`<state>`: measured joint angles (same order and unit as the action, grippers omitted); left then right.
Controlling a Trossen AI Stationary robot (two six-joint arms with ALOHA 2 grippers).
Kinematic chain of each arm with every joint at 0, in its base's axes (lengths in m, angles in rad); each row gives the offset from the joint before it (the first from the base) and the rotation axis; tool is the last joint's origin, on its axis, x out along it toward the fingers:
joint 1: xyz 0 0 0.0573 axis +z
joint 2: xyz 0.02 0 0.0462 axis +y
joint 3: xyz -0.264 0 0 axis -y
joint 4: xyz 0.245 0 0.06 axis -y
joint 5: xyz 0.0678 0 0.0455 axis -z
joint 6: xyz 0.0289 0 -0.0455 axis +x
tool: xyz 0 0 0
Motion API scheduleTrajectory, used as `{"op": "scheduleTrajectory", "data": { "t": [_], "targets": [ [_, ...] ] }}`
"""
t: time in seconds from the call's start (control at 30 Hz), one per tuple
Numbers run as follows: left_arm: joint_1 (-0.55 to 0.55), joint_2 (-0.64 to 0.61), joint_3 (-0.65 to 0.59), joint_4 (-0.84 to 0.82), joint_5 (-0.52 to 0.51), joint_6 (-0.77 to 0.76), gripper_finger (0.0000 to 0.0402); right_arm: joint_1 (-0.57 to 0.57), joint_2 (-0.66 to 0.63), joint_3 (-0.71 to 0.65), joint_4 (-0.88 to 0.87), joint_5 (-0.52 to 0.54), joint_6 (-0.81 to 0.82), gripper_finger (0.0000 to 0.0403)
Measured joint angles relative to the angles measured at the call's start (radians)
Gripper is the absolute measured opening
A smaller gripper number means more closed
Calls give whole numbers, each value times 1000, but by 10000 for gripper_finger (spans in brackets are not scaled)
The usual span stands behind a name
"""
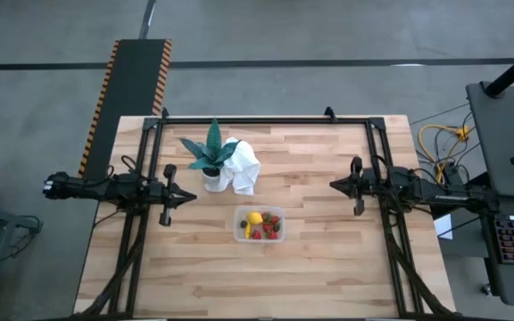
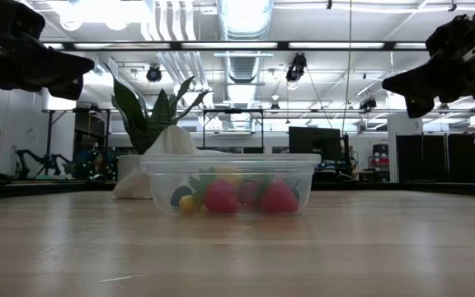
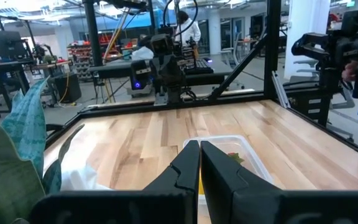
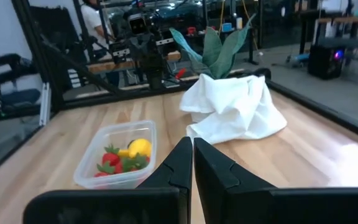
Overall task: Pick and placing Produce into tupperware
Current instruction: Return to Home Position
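The clear tupperware (image 1: 260,225) stands on its base near the table's middle, also in the low view (image 2: 230,185) and the right wrist view (image 4: 118,155). Inside it lie red strawberries (image 2: 279,198), a yellow lemon (image 4: 140,147) and other small produce. In the left wrist view the tupperware (image 3: 241,155) shows partly behind the fingers. My left gripper (image 1: 191,196) hovers shut above the table's left side, pointing right. My right gripper (image 1: 334,185) hovers shut above the right side, pointing left. Both are raised well clear of the tupperware.
A green spiky potted plant (image 1: 211,153) stands left of the far middle, with a white cloth (image 1: 244,168) bunched against its pot. A black frame (image 1: 266,120) borders the table's far edge. Bare wood (image 1: 266,276) lies toward the near edge.
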<state>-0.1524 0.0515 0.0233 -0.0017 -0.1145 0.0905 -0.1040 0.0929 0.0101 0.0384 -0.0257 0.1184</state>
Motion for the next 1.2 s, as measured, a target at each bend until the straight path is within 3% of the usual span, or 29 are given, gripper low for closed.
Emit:
{"op": "scheduleTrajectory", "data": {
  "t": [1.2],
  "targets": [
    [0,5,-1,2,-2,0,0,1,0,0,-4,0,39,9]
  ]
}}
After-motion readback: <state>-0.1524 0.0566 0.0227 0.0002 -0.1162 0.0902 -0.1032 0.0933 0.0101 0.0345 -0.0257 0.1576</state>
